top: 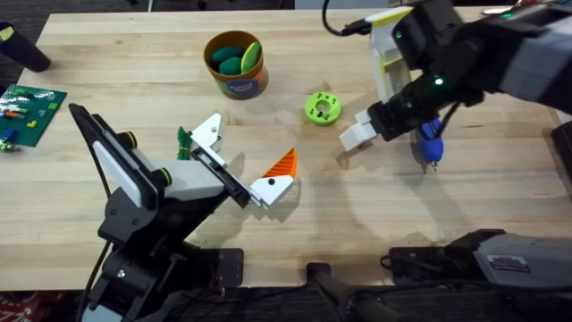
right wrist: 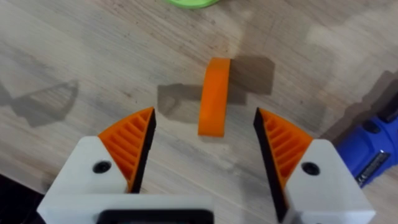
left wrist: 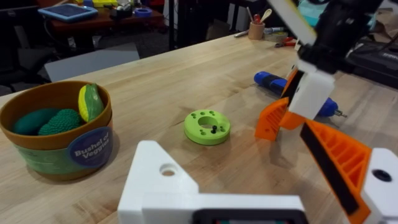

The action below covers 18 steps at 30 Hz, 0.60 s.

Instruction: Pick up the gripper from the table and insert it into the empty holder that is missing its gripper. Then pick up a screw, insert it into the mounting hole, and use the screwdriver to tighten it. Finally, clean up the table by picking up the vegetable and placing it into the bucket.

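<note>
The loose gripper (right wrist: 214, 93) stands on the table with its orange wedge up, between the orange ribbed pads (right wrist: 132, 144) of my open right gripper (right wrist: 204, 115), touching neither. From the left wrist its orange wedge (left wrist: 272, 119) shows behind my right gripper's white finger. My right gripper (top: 359, 136) hovers low, right of centre. The blue screwdriver (top: 432, 143) lies just right of it. My left gripper (top: 246, 154) is open: the bare white holder (top: 213, 132) on one end of its rail, an orange-and-white finger (top: 281, 170) on the other. The dark green vegetable (top: 184, 141) lies beside the holder. The bucket (top: 235, 64) stands at the back.
A bright green disc (top: 323, 108) with a small black screw standing in it lies between the bucket and my right gripper. The bucket holds several toy vegetables. A green brick baseplate (top: 27, 107) sits at the far left edge, with a black object (top: 22, 49) behind it.
</note>
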Tool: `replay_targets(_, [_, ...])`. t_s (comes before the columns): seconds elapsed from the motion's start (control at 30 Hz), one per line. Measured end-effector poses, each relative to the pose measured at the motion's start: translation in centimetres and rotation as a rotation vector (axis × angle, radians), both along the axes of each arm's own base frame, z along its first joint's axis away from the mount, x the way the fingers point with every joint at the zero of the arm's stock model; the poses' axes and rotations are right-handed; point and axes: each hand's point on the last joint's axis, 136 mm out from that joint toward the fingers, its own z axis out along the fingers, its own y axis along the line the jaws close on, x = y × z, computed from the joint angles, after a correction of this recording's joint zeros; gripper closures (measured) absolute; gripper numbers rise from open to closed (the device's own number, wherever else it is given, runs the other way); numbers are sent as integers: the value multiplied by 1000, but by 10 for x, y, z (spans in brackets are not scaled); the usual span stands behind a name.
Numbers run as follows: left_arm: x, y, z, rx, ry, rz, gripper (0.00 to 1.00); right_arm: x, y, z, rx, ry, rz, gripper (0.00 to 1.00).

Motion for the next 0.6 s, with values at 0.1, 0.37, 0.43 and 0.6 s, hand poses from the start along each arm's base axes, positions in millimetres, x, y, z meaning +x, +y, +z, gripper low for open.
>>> replay_targets(0.1, [0, 0, 0, 0, 0, 1, 17, 0, 0, -6, -7, 21, 0, 81])
replay_targets(0.37, [0, 0, 0, 1, 1, 1, 17, 10, -1, -16, -35, 7, -4, 81])
replay_targets(0.43, [0, 0, 0, 1, 1, 1, 17, 18, -2, -15, -41, -29, -3, 81])
replay_targets(0.6, [0, 0, 0, 0, 1, 1, 17, 28, 1, -12, -39, -80, 29, 81])
